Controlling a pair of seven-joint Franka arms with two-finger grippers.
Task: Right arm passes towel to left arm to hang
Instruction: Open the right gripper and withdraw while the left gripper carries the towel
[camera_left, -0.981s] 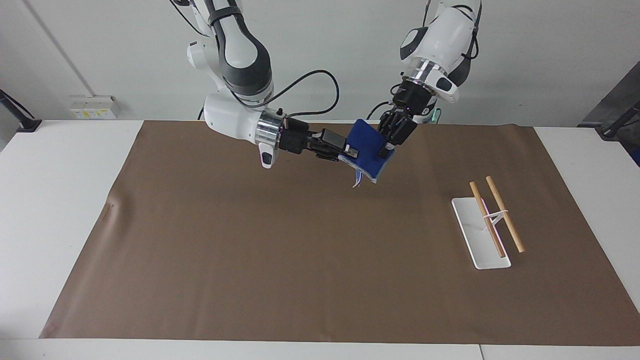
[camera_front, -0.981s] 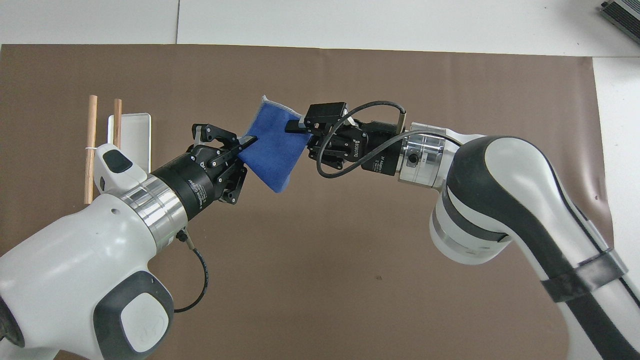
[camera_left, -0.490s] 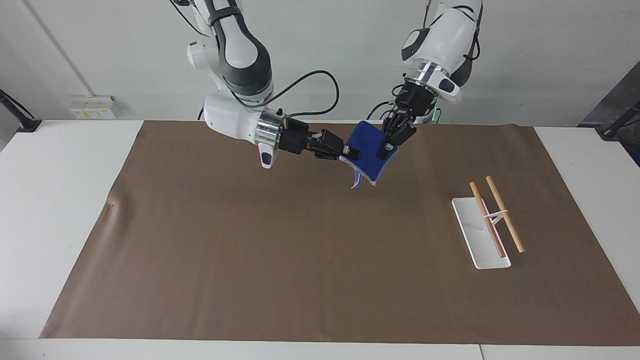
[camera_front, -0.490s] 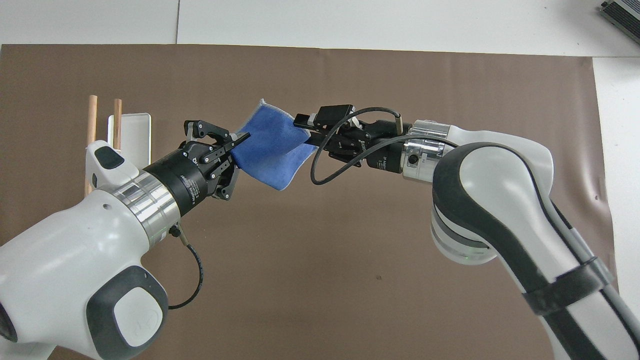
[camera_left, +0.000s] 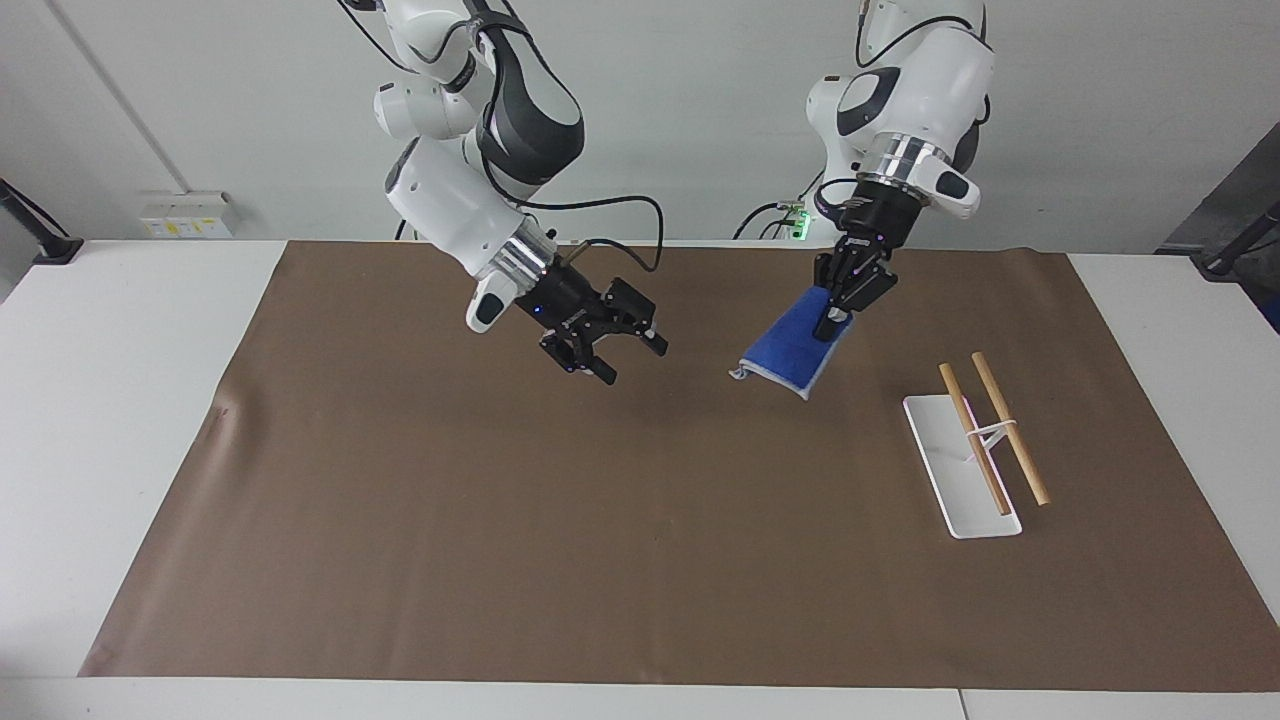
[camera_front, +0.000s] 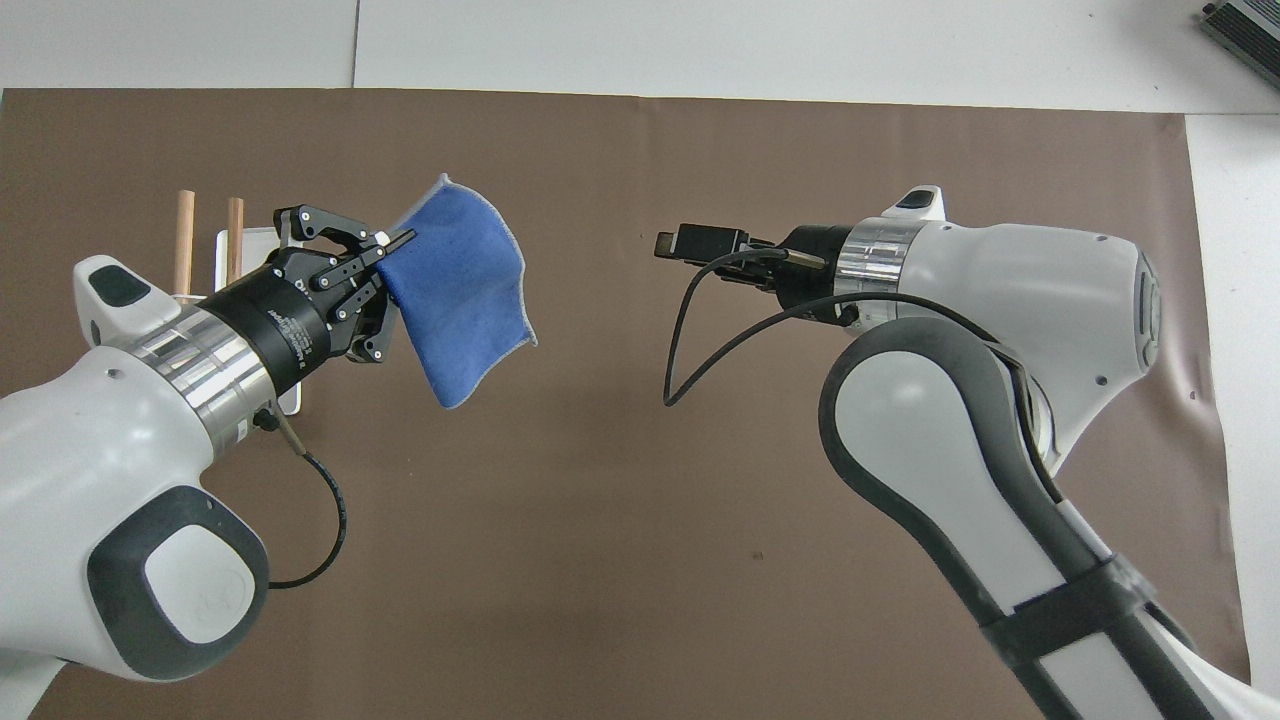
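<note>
Between the left claw's (camera_left: 838, 312) closed fingers, the towel (camera_left: 790, 347), aloft.

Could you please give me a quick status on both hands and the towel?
Left hand shut on towel, above mat. Right hand open, empty. Rack unobstructed.
</note>
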